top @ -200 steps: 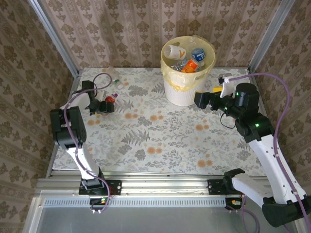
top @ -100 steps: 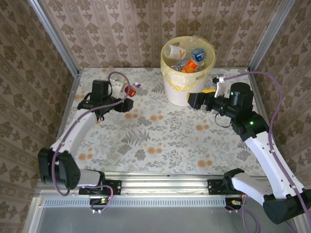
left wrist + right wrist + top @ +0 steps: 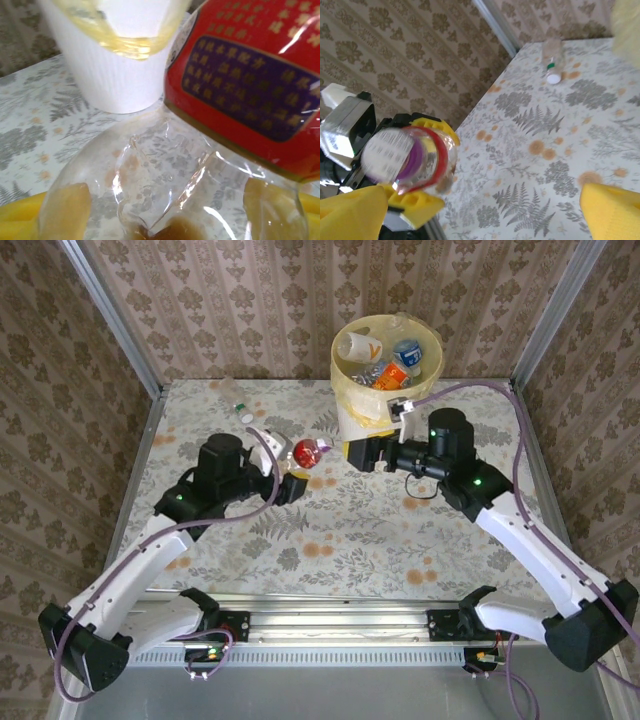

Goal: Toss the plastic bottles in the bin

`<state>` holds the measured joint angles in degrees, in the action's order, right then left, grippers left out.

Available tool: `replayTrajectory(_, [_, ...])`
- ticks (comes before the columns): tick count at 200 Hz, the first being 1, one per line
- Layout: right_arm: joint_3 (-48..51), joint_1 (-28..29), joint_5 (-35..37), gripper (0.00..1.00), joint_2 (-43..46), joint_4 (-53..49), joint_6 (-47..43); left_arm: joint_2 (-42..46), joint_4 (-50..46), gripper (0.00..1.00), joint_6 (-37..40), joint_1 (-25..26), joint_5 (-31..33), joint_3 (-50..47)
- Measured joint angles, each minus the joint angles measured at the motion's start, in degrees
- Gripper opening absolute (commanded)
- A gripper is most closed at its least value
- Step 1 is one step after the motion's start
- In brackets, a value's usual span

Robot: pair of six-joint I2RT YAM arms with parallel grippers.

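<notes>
Your left pincer (image 3: pixel 293 472) is clamped on a clear red-labelled bottle (image 3: pixel 306 452), holding it just to the near left of the bin (image 3: pixel 362 435). From the left wrist, the red-labelled bottle (image 3: pixel 245 75) crowds the lens, its crumpled clear body pinched between the yellow fingers (image 3: pixel 17 220). The bin (image 3: pixel 115 70) rises close behind it, white below and pale yellow above.

Your right pincer (image 3: pixel 352 454) hangs right in front of the bin's base. Its jaws are spread wide with nothing between them, and it faces the held bottle across a small gap. From the right wrist, its own yellow fingers (image 3: pixel 615 210) frame the lower corners, and the red-labelled bottle (image 3: pixel 407 160) shows end-on and blurred in the other pincer's grip.

Inside the bin, discarded bottles (image 3: pixel 392 370) lie heaped, with orange and blue labels showing.

Well to the left of the bin, toward the back edge of the floral table (image 3: pixel 330 530), a small clear white-capped bottle (image 3: pixel 240 407) lies on the table. The right wrist catches it (image 3: pixel 552 62) too, cap end toward the lens.
</notes>
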<state>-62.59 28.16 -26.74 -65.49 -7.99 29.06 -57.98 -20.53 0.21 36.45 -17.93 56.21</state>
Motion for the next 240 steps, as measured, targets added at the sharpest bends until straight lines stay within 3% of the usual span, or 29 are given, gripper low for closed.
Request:
replayTrajectory(57, [-0.3, 1.6, -0.7, 1.00, -1.5, 1.6, 1.7, -2.2, -0.8, 0.56, -1.4, 5.6, 6.2, 0.4])
replayTrajectory(106, [-0.3, 5.7, -3.0, 1.00, -3.0, 2.7, 2.0, -4.7, 0.6, 0.55, -1.1, 10.4, 4.2, 2.7])
replayTrajectory(240, [-0.8, 7.3, -3.8, 0.82, -3.5, -0.2, -0.2, -5.8, 1.3, 0.54, -0.5, 10.4, 3.5, 3.2])
